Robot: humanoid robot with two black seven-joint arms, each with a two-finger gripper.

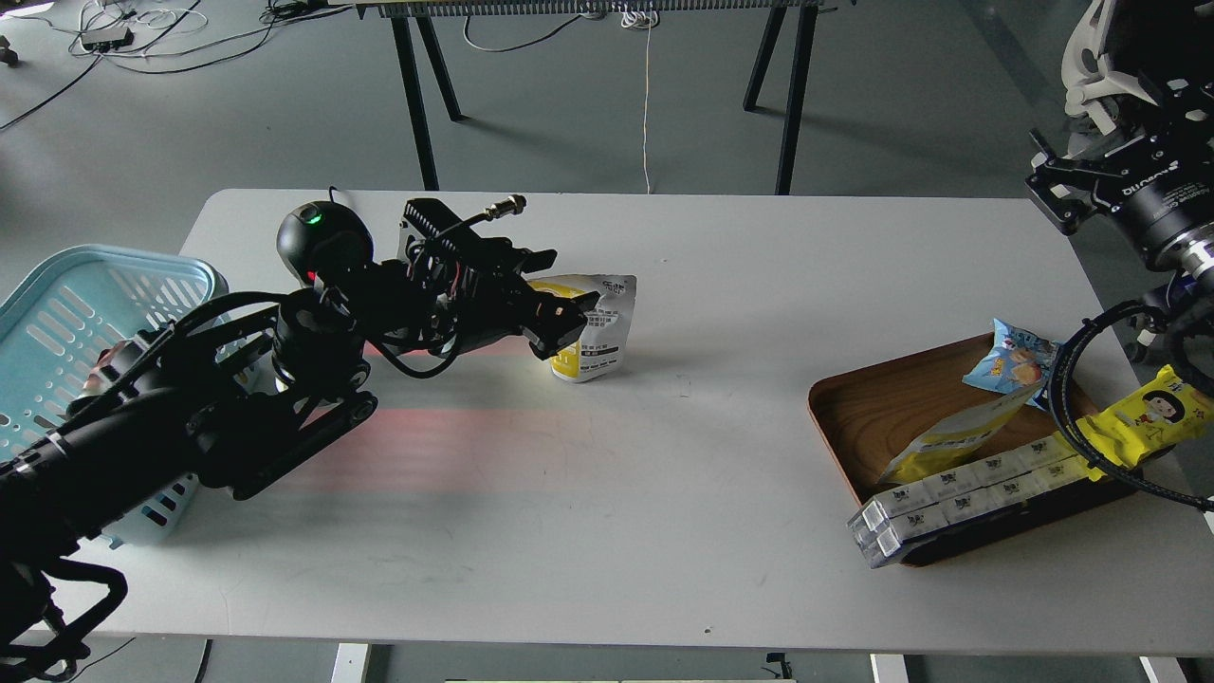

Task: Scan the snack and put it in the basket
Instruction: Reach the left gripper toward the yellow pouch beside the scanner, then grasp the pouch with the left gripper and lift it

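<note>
The snack (pixel 604 327), a small yellow and white stand-up pouch, stands on the white table (pixel 664 474) left of centre. My left gripper (pixel 561 296) reaches in from the left, with one finger behind the pouch's left top and one in front. The fingers look closed on its left edge, and the pouch still rests on the table. The light blue basket (pixel 57 313) stands at the table's left edge, partly hidden behind my left arm. My right gripper (pixel 1048 180) hangs open and empty above the table's far right corner.
A black scanner (pixel 318 237) with a green light sits behind my left arm and casts a red glow on the table (pixel 427 427). A brown wooden tray (pixel 854 408) at the right holds a blue packet (pixel 1010 360), a long yellow packet (pixel 1152 413) and boxes (pixel 967 498).
</note>
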